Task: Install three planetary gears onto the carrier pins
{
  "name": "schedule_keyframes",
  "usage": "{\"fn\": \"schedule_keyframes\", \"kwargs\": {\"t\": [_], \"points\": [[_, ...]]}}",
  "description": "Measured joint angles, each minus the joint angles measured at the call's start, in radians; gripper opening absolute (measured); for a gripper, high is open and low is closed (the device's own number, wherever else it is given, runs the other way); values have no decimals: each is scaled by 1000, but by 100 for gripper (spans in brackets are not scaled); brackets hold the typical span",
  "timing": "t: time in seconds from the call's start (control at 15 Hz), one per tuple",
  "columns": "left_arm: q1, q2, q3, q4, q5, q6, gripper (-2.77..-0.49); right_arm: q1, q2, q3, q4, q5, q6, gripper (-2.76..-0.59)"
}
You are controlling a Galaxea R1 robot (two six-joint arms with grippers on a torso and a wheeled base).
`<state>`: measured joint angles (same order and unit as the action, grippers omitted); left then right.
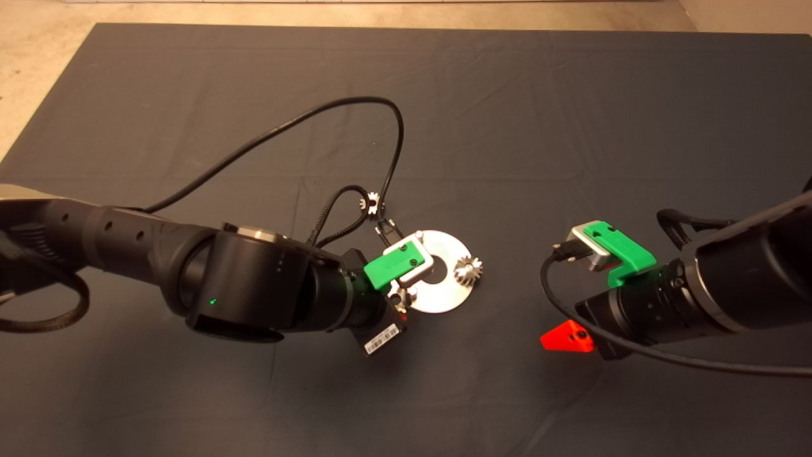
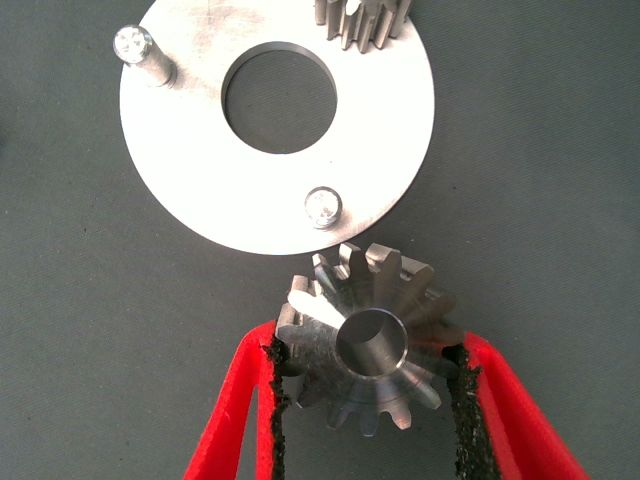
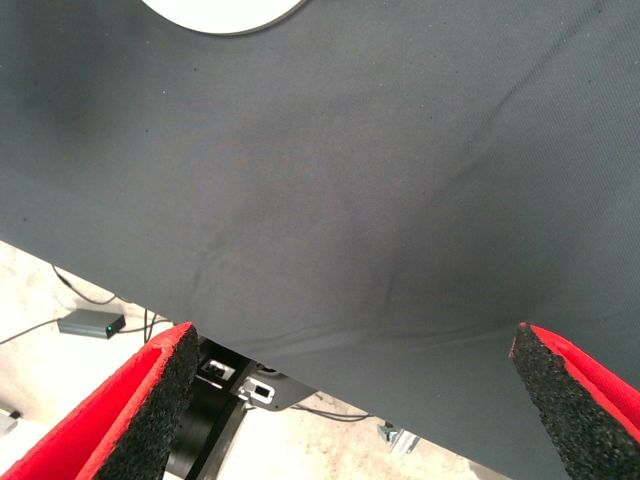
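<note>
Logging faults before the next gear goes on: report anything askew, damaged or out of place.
Nothing damaged. One gear lies loose on the mat beyond the disc, beside the left arm's cable, not yet fitted. The left tool grips a gear short of the nearest pin.

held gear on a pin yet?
No. The left gripper holds the gear beside the disc, next to a bare pin.

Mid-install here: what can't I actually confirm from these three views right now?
- Head view: left gripper and its held gear hidden under the arm.
- Left wrist view: the mounted gear is cut off by the edge.
- Head view: spare gear partly behind the cable.
- Right wrist view: disc mostly cropped.
</note>
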<state>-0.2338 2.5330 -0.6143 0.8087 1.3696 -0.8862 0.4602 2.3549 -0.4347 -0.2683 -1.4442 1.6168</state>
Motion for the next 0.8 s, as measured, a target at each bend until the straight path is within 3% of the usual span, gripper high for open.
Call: {"fn": "schedule_keyframes", "kwargs": {"t": [0.13,0.27,0.33,0.47,0.8], "points": [[0,10,-20,-1,0,1,-246,-17,0,1,0,-2,0,-102],[0,36,-53,-1,5,5,-246,-66,0,5,0,-3,0,-102],[0,47,-64,-1,5,9,-246,-73,0,12,0,-6,0,-102],[0,55,-78,-1,-1,12,-246,-63,-11,20,0,-7,0,-102],[0,78,-86,0,7,12,-246,-61,-25,21,0,-3,0,-102]]}}
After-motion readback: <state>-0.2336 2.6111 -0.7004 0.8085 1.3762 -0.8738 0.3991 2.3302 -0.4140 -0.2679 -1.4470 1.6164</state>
